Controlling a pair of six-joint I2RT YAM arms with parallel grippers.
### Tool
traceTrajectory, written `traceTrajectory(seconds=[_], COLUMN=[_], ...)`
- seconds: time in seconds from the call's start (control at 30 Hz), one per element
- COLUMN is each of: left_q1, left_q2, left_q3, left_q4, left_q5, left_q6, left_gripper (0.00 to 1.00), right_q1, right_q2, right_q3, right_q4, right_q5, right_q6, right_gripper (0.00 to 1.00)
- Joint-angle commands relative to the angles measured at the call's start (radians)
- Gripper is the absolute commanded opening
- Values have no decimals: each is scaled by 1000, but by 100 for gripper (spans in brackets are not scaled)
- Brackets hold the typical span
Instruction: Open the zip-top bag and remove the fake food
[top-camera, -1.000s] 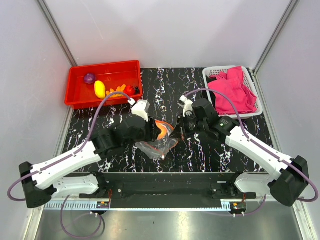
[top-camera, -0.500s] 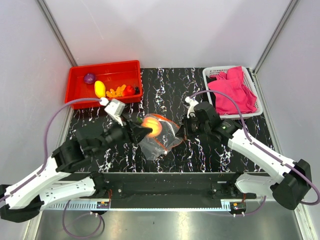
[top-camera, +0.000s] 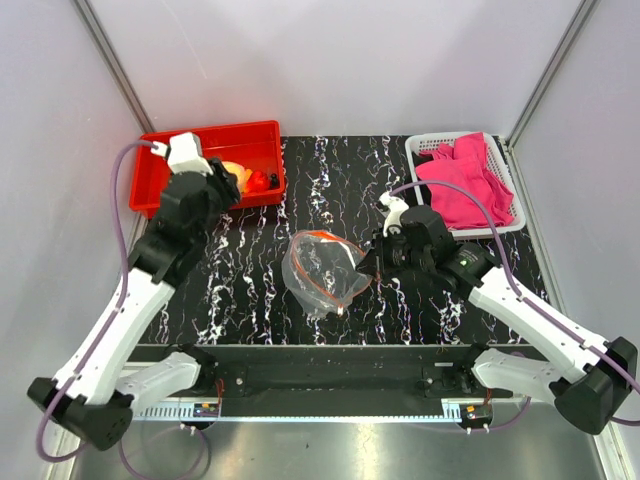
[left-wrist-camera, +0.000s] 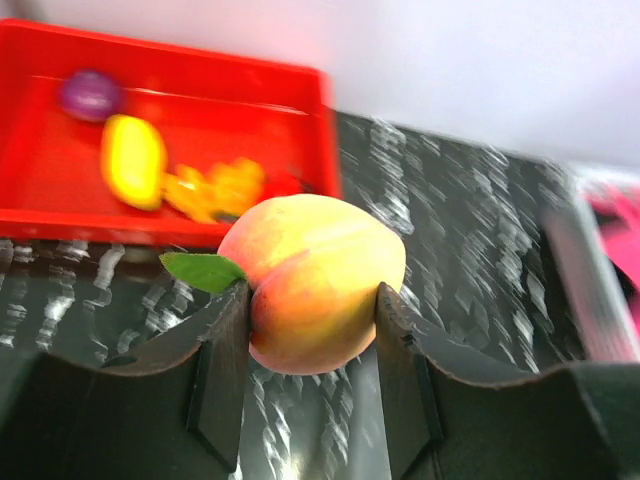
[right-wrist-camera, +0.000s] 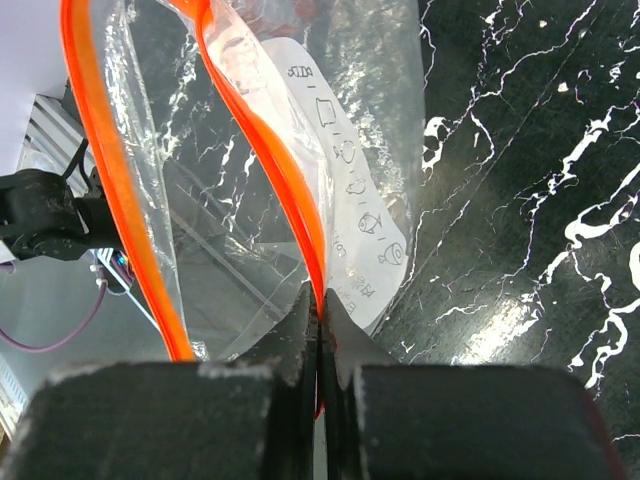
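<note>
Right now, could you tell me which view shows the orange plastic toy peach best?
Left wrist: the orange plastic toy peach sits large, gripped in the left hand. The top view shows just a sliver; the right wrist view, nothing.

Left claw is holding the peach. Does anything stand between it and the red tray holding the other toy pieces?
Nothing visible does. The peach is clamped in the left claw right by the red tray, and part of the tray's floor lies bare.

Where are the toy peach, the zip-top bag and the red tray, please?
toy peach (left-wrist-camera: 318, 280), left wrist view, front.
zip-top bag (top-camera: 322, 270), top view, clear middle.
red tray (top-camera: 245, 127), top view, far rim.
</note>
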Motion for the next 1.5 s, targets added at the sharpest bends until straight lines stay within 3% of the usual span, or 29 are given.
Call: traceTrajectory(seconds=[0.0, 0.1, 0.23, 0.37, 0.57, 0.73, 0.83, 0.9, 0.93, 0.97, 1.2, 1.33, 1.47], left_q1=[217, 357, 465, 516, 533, 548, 566, 571, 577, 580, 588, 579, 544], left_q2=[134, 305, 563, 807, 1045, 1171, 1168, 1147, 1133, 1127, 951, 770, 567], left_q3=[-16, 13, 149, 257, 427, 536, 513, 498, 496, 492, 323, 147, -168], left_q4=[299, 389, 449, 539, 553, 477, 479, 473, 467, 464, 490, 575, 713], left_q5=[138, 350, 517, 568, 632, 696, 701, 709, 712, 721, 778, 844, 911], left_q6=[-11, -88, -183, -212, -272, -298, -306, -296, -295, -295, -357, -436, -502], left_gripper=[8, 2, 0, 5, 10, 42, 54, 56, 90, 99, 99, 99, 99], right_q1=[-7, -7, -9, -10, -10, -13, -13, -16, -16, -16, -16, -19, -29], right_q2=[-21, -12, -8, 23, 69, 94, 97, 97, 98, 100, 117, 120, 118], right_q3=[2, -10, -19, -15, -12, -8, -5, -1, 1, 2, 10, 25, 63], right_q4=[23, 37, 55, 57, 88, 100, 100, 97, 97, 98, 71, 45, 16], right_q5=[-9, -26, -35, -55, -106, -109, -112, -113, -112, -112, -75, -51, -14], right_q6=[-15, -7, -21, -53, -48, -54, -54, -53, -54, -53, -45, -41, -39], right_gripper=[0, 0, 0, 0, 0, 0, 0, 0, 0, 0, 0, 0, 0])
